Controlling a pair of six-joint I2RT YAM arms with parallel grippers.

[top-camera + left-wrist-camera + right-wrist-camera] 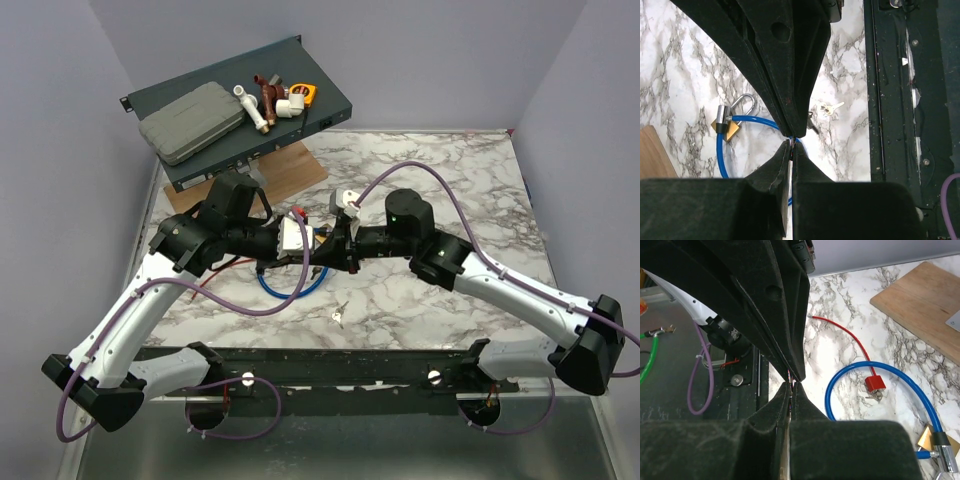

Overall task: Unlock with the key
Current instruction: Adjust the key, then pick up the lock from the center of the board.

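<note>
My left gripper [791,146] and right gripper [793,385] meet tip to tip above the marble, both shut. A thin sliver of metal, apparently the key [792,142], is pinched where the tips meet, and most of it is hidden by the pads. The brass padlock [726,126] with its silver shackle lies on the table, left of the tips in the left wrist view. It is lying under a blue cable loop [850,377]. In the top view the two grippers join near the table's middle [320,248].
A red padlock [874,384] on a red cable lies inside the blue loop, with small keys beside it. Another small pair of keys [340,312] lies on the marble nearer the arm bases. A wooden board [920,305] and a dark tray of fittings [240,110] sit at the back left.
</note>
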